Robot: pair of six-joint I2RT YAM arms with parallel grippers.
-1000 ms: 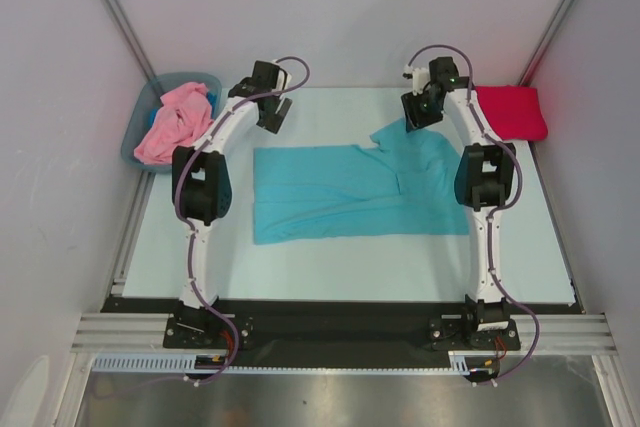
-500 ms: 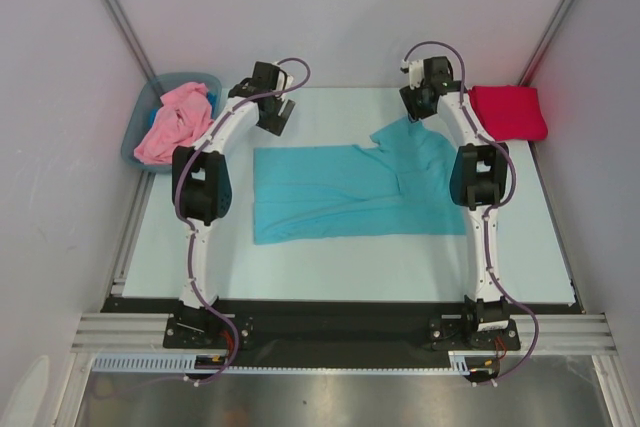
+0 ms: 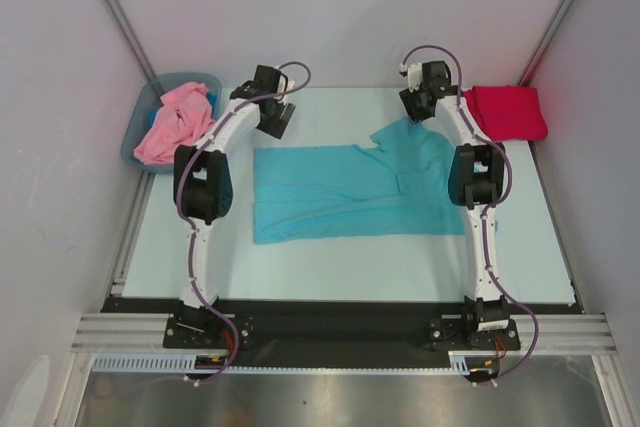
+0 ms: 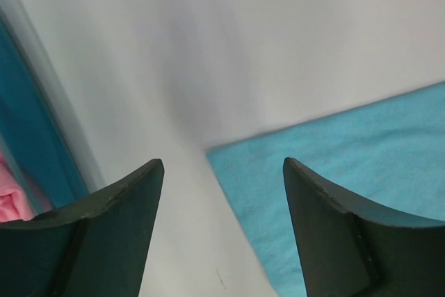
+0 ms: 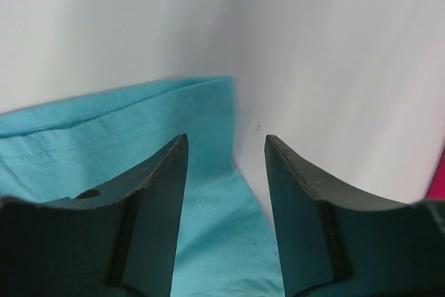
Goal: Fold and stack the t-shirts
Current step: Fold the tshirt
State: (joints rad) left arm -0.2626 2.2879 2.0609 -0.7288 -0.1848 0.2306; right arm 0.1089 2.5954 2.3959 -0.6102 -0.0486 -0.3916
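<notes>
Because the teal t-shirt point(image 3: 350, 192) lies spread across the middle of the table point(image 3: 330, 267) and is only partly folded, I have both arms stretched out to its far edge, one over each upper corner. My left gripper point(image 4: 222, 161) hangs over the far left corner of the cloth. Its fingers are apart with nothing between them. Through the gap I see bare table, with the corner of the shirt just to the right of it. My right gripper point(image 5: 226, 137) hangs over the far right of the shirt, where a sleeve point(image 3: 395, 135) sticks out toward the back. Those fingers are apart too, and from my wrist the stitched hem lies below them, not pinched. I judge this to be the approach to a two-handed grasp: taking both far corners together should let me draw the back edge toward me evenly, so the fold comes out square and not skewed. The crimson t-shirt point(image 3: 510, 112) sits folded at the far right corner of the table, well apart from the teal one. I take it as the base of the stack, which is why it is out of the working area. The pink t-shirt point(image 3: 175, 122) lies crumpled in the bin point(image 3: 190, 80) at the far left, not yet folded.
</notes>
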